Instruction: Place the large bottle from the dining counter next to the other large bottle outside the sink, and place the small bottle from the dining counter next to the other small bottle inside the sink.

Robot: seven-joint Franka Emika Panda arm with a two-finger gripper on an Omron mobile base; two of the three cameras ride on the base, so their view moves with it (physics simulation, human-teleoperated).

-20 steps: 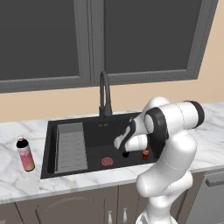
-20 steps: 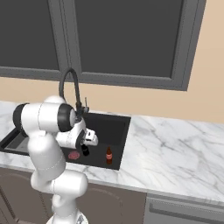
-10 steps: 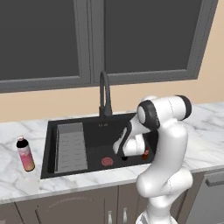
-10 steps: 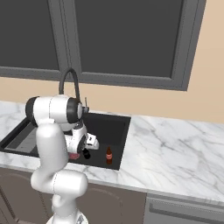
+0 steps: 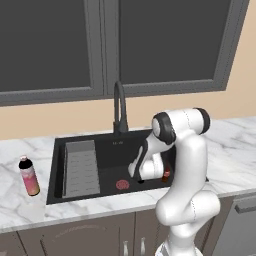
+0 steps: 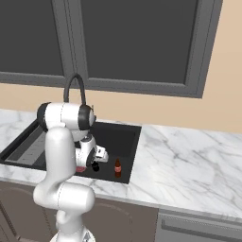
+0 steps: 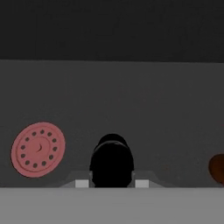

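Observation:
My gripper (image 5: 140,179) hangs low inside the black sink (image 5: 110,145), just right of the red drain (image 5: 122,185). It is shut on a small dark bottle (image 7: 112,162), whose black round top sits between the two fingertips (image 7: 82,183). From the right side the held bottle (image 6: 96,166) shows dark under the hand, just above the sink floor. The other small bottle (image 5: 165,176), brown with a red label, stands upright in the sink's front right corner (image 6: 117,168), a short way from the held one. A large bottle (image 5: 29,176) with a pink label stands on the counter left of the sink.
A ribbed grey drying rack (image 5: 81,167) fills the sink's left part. The dark faucet (image 5: 119,107) arches over the back rim. Marble counter (image 6: 189,156) stretches to the right of the sink. Dark windows run along the wall behind.
The arm has folded and the hand has sunk lower into the sink, drifting a little toward the drain, still gripping the small bottle. The standing bottles have not moved.

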